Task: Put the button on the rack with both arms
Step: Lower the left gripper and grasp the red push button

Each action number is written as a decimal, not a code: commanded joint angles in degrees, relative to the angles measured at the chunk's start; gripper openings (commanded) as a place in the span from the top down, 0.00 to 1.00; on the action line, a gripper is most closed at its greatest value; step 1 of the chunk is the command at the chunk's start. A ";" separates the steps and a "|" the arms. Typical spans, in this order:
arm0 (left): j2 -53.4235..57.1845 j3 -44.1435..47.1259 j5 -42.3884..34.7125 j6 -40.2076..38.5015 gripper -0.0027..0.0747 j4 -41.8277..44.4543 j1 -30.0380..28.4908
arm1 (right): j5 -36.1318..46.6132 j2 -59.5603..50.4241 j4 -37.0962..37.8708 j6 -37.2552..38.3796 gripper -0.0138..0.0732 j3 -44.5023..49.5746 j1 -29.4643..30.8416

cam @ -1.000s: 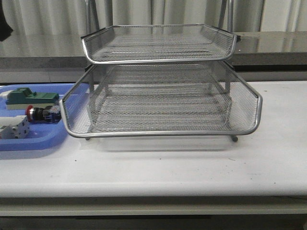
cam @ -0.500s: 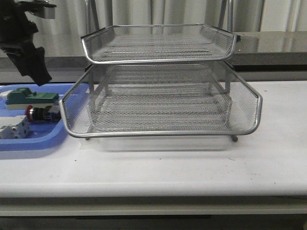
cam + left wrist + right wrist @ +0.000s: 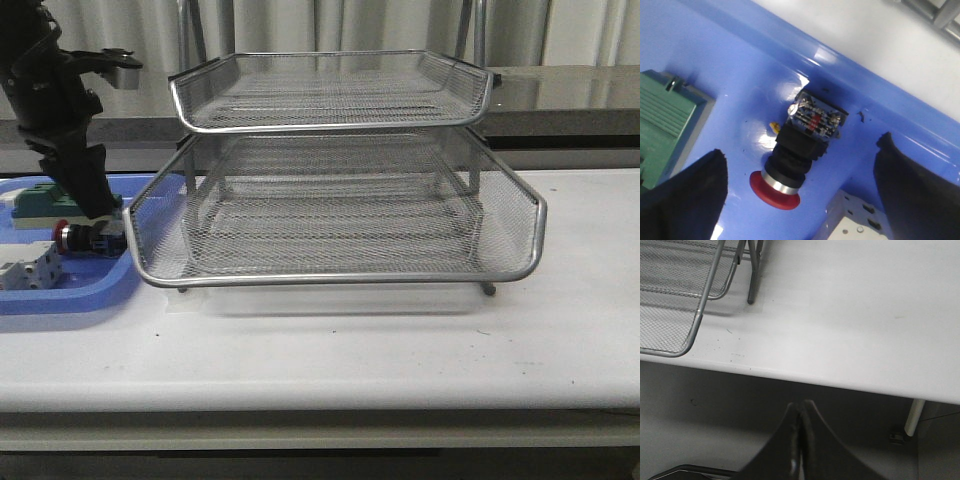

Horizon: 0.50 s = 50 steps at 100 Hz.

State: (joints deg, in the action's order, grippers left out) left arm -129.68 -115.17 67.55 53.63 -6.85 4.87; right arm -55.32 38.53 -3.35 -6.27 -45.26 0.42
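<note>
1. Front view: the left arm point(image 3: 55, 110) reaches down over a blue tray point(image 3: 60, 300) at the left end of the white counter point(image 3: 400, 350). Its left gripper point(image 3: 92, 208) hangs just above the button point(image 3: 85, 238), which lies on its side in the tray with its red cap pointing left. A green block point(image 3: 40, 203) lies behind the button and a white breaker point(image 3: 28, 270) in front of it. The rack point(image 3: 340, 200) stands in the middle of the counter, its lower front corner just beside the tray's right edge. Two mesh tiers show, with only short feet under them.

2. Left wrist view: the jaws stand wide open, one dark finger point(image 3: 685, 200) on each side of the button point(image 3: 800, 155) and neither touching it. The button rests flat on the blue tray floor point(image 3: 740, 75), showing a red cap, silver collar, black barrel and a terminal block at the far end. The green block point(image 3: 665, 125) lies beside one finger, and a corner of the white breaker point(image 3: 855, 220) shows near the cap. White counter point(image 3: 865, 45) lies beyond the tray's rim.

3. Right wrist view: the right gripper point(image 3: 801, 440) has its jaws pressed together with nothing between them, and it hangs off the counter's point(image 3: 850, 305) edge, over the floor. One corner and one leg of the rack point(image 3: 690, 300) show on the counter, well apart from this gripper.
</note>
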 commanded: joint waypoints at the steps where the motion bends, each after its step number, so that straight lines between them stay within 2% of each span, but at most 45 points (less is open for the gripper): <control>1: 2.56 -1.75 -1.71 0.37 0.23 -0.68 0.29 | 3.03 -0.18 0.08 0.11 0.92 -1.93 0.43; 50: -2.34 -1.75 -3.90 1.53 0.23 -0.68 0.29 | 2.92 -0.18 0.08 0.11 0.92 -1.93 0.43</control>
State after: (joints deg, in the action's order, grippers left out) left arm -135.10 -115.17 64.67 55.04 -6.71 4.87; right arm -55.41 38.53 -3.35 -6.27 -45.26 0.42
